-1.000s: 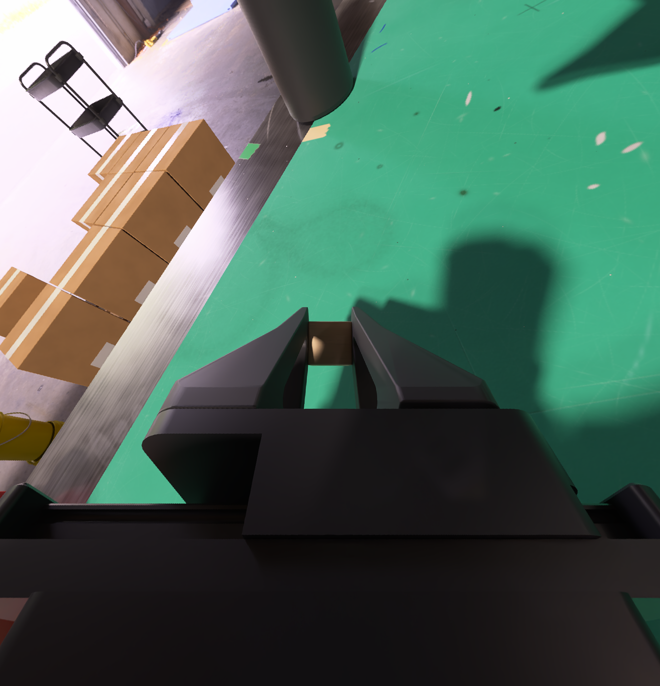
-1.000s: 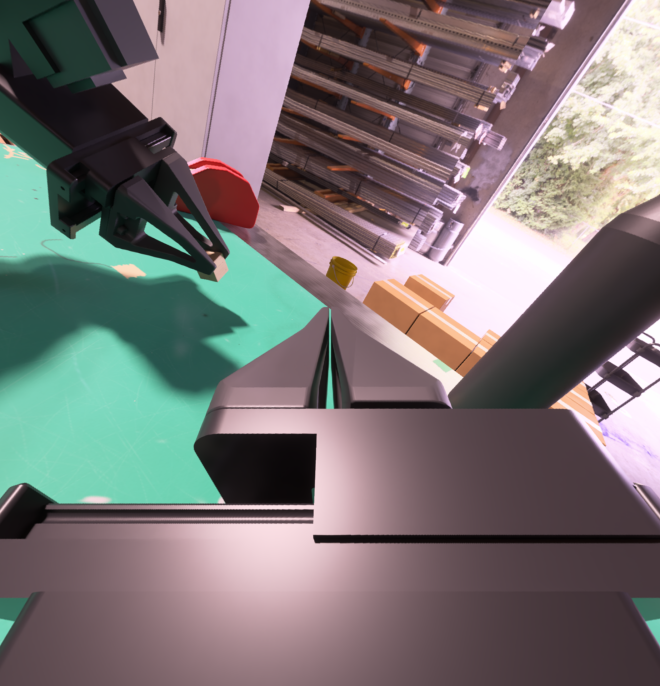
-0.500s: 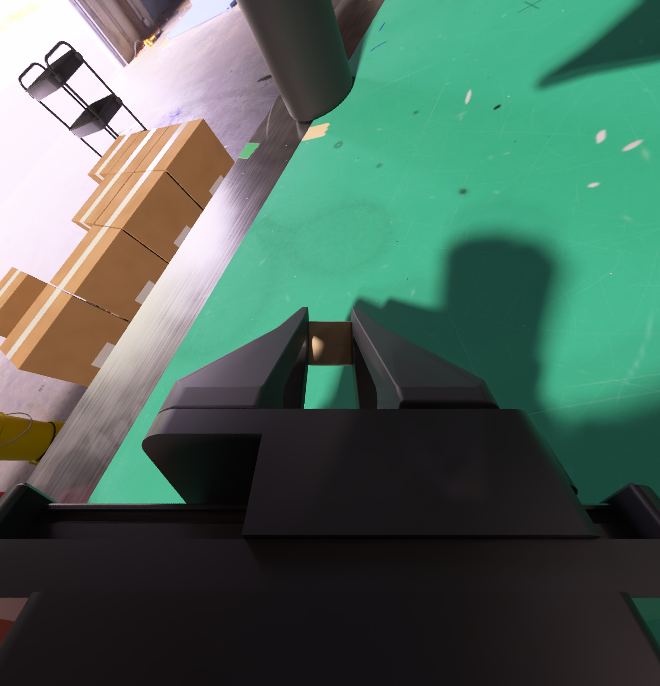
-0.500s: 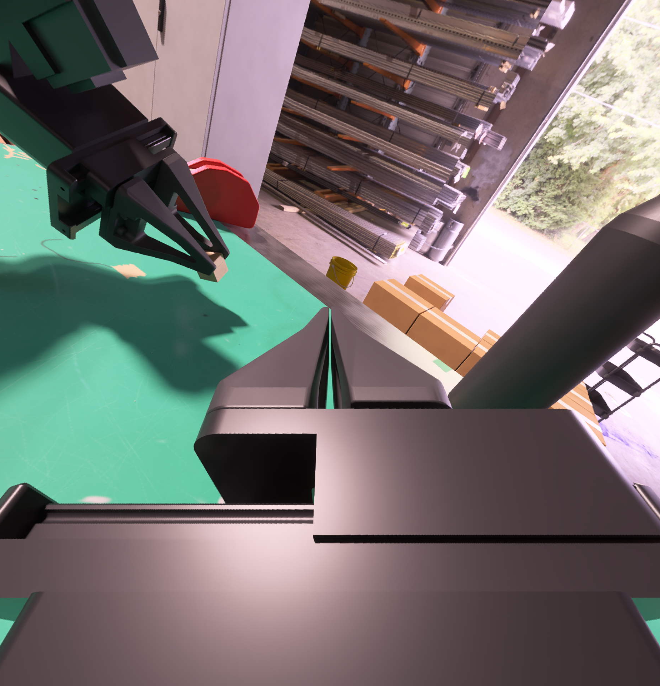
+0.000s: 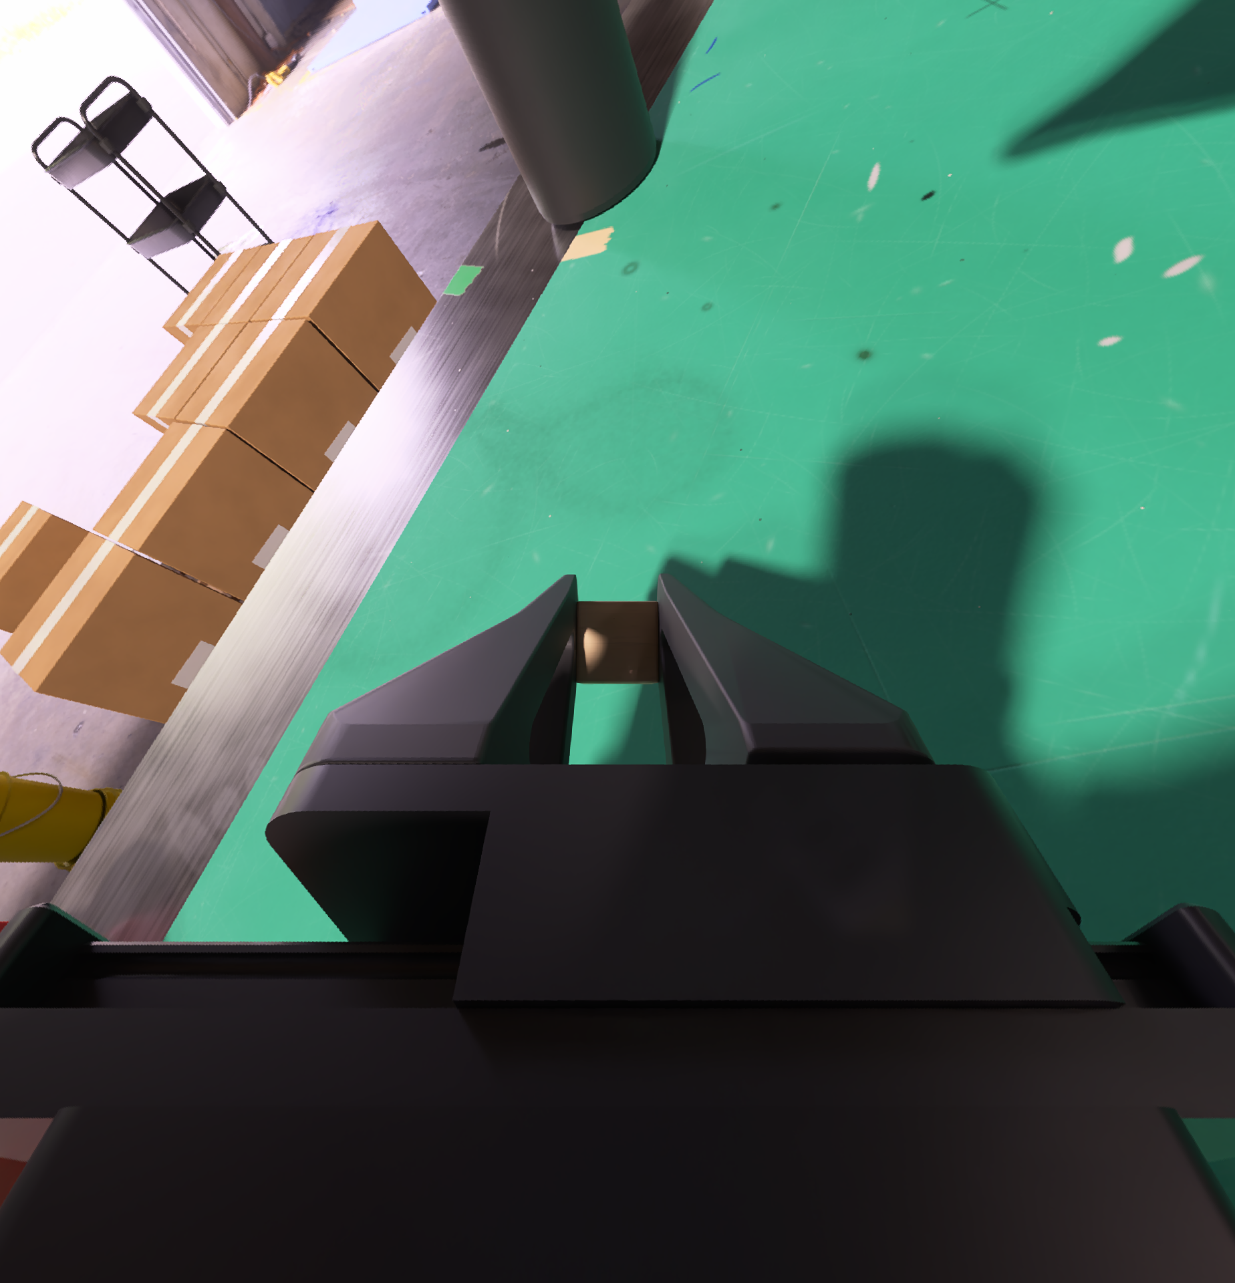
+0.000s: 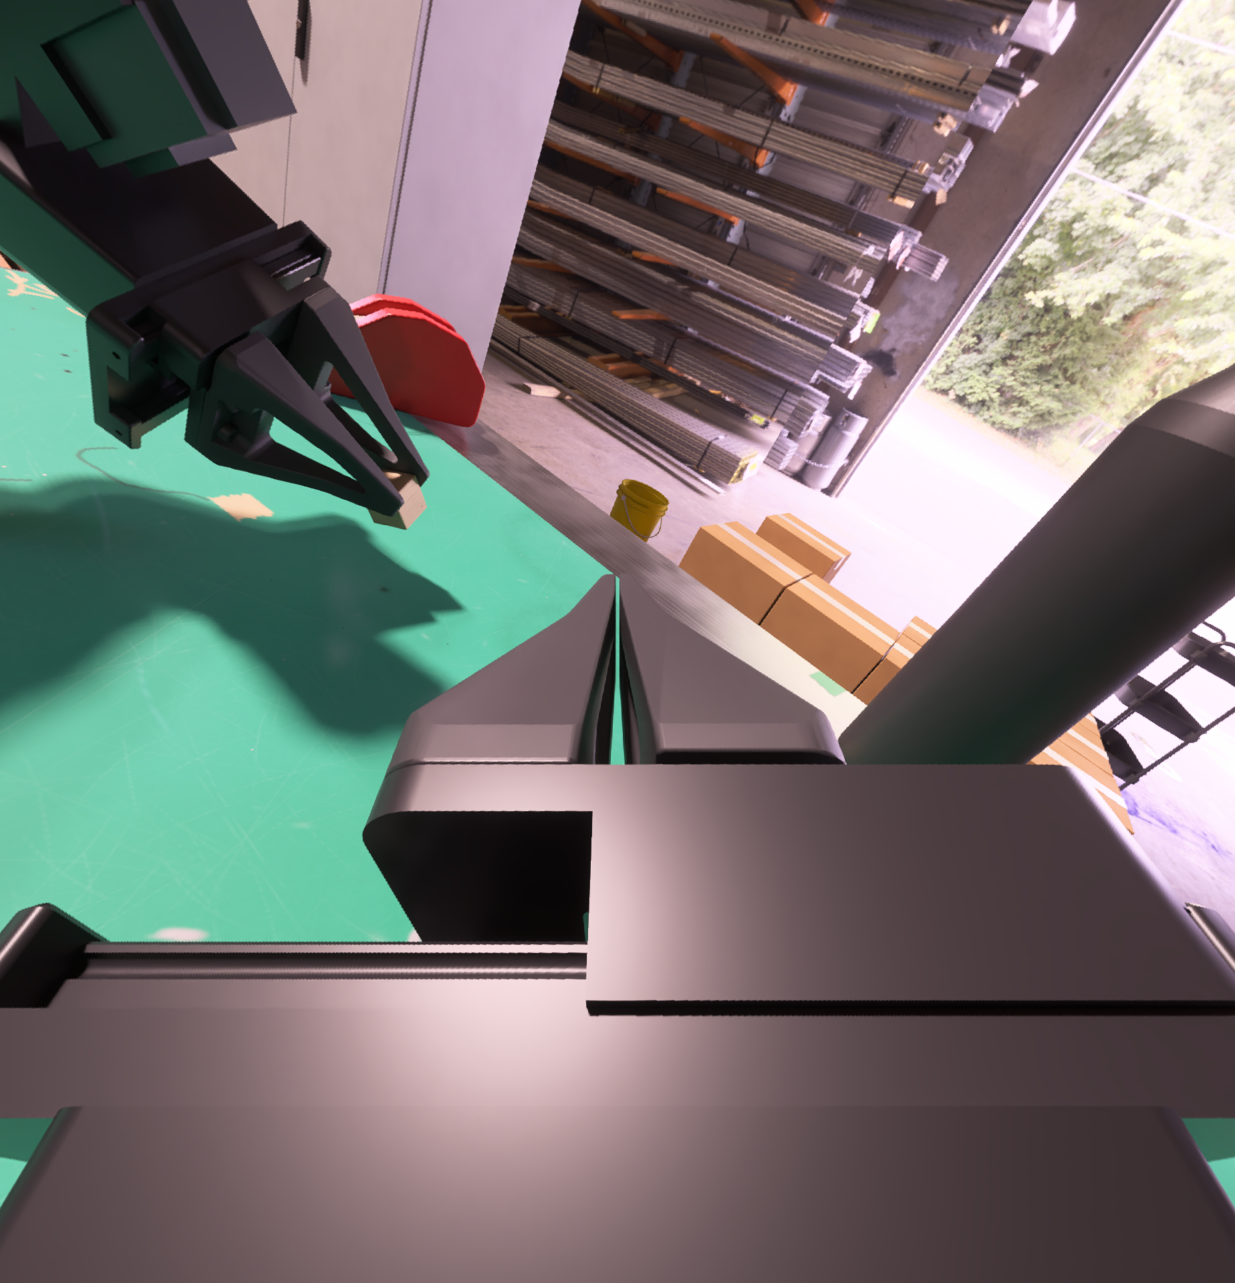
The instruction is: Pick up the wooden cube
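Nothing has shifted since a second ago: your left gripper [image 5: 616, 625] stays clamped on the wooden cube [image 5: 618, 642], hanging clear above the green table [image 5: 878, 347] as a finished pick, while your right gripper [image 6: 615, 611] idles, fingers pressed together on nothing.

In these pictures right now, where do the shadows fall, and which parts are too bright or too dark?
Left wrist view: the left tool is nearly black, its shadow dark on the green table, one bright spot on the wooden cube. Right wrist view: the doorway is washed out, and the left arm's shadow lies below the cube.
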Motion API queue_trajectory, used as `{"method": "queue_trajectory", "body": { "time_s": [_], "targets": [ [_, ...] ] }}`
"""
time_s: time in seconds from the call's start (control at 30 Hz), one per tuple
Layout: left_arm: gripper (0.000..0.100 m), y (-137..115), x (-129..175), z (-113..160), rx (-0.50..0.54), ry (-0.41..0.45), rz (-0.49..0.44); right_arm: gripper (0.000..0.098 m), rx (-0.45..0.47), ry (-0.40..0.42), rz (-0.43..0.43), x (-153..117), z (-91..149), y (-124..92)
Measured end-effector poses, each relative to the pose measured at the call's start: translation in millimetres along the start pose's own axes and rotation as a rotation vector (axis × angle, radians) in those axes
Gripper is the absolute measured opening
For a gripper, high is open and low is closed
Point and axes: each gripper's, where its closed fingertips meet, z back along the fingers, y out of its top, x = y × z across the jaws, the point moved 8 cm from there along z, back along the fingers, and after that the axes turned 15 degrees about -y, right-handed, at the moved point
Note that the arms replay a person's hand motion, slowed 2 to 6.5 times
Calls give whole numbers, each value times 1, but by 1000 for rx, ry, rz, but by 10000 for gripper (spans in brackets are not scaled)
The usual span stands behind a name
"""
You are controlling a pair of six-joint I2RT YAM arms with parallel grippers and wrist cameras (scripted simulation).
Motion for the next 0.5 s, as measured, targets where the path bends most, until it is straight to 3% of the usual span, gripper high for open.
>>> {"method": "queue_trajectory", "body": {
  "time_s": [0.5],
  "targets": [
    [190,0,0,0,-3,-6,2,9,0,0,0,0,0,0]
  ]
}}
